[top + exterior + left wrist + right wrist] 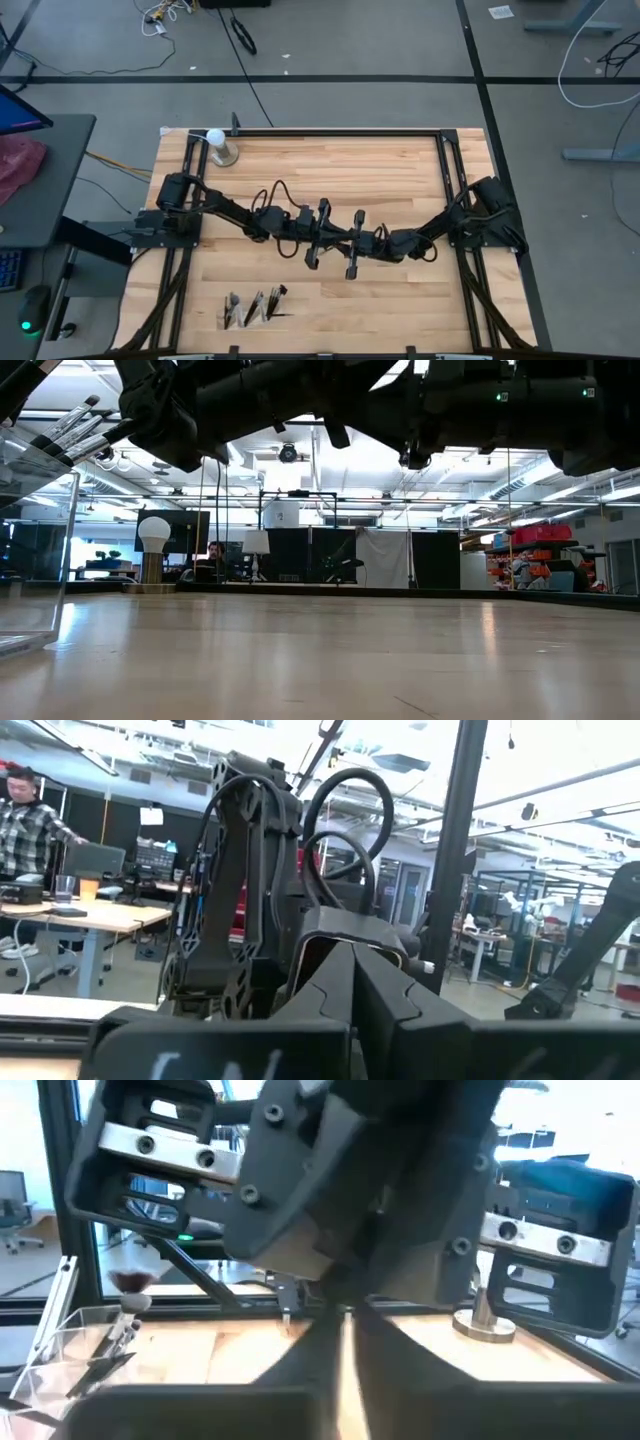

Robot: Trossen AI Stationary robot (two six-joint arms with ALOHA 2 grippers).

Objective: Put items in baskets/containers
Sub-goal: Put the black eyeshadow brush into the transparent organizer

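The clear organizer stands near the table's front edge, left of centre, with several dark-handled brushes upright in it, tips up. The low view shows its wall and the brush tips at the left. The right wrist view also catches the organizer. Both arms meet over the table's middle, raised clear of the wood. My left gripper and my right gripper are both shut, point at each other and hold nothing. Whether the two grippers touch each other, I cannot tell.
A white ball on a metal stand sits at the table's far left corner. Bare wood lies on the near right and far middle. People show in the room beyond, one at a desk.
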